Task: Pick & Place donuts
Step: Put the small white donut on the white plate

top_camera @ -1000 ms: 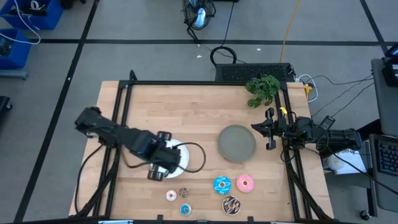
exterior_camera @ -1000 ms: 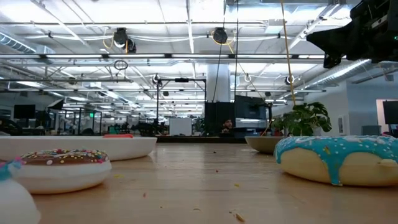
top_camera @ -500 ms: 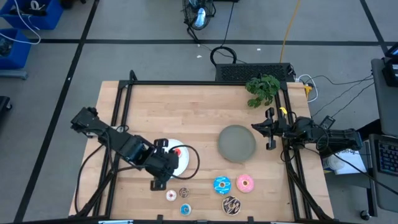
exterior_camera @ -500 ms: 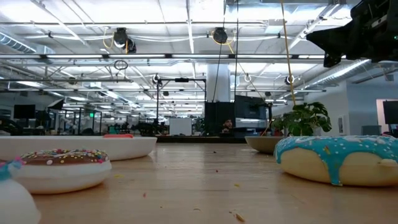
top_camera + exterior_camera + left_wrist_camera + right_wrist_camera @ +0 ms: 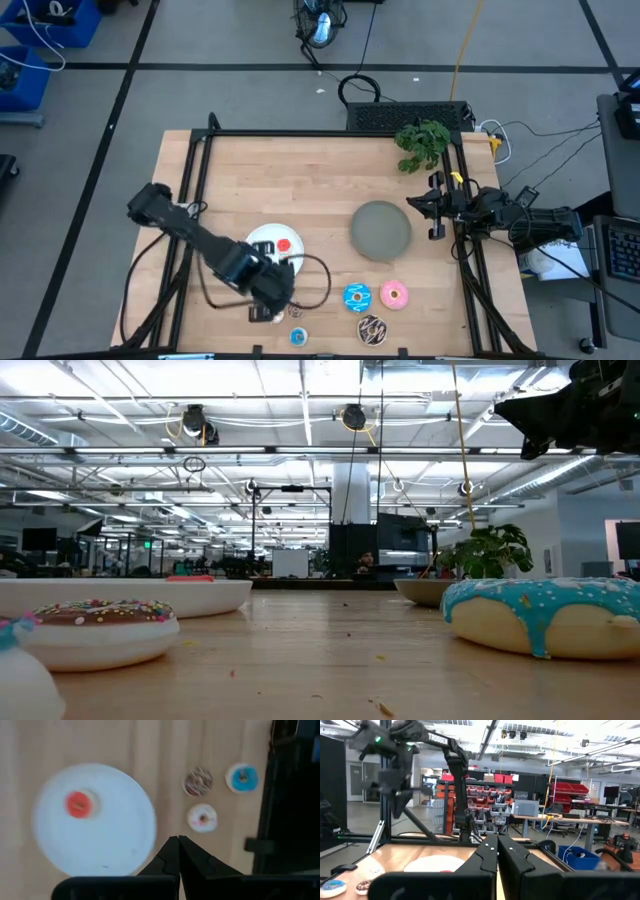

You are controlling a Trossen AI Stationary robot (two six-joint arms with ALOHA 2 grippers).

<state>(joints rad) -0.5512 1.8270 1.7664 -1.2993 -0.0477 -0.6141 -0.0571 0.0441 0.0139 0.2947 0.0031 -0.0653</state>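
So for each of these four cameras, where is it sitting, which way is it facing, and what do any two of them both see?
High view: overhead, straight down on the wooden table; both dark arms show.
Low view: table height, level across into the room; an arm overhead.
Left wrist view: above the table, looking down past the shut left gripper at the round white plate.
Right wrist view: at the table's right edge, facing across past the shut right gripper.
Shared: high and left wrist views both show the tiny red donut on that plate.

open industrial lab: exposed ceiling trusses, red parts bins.
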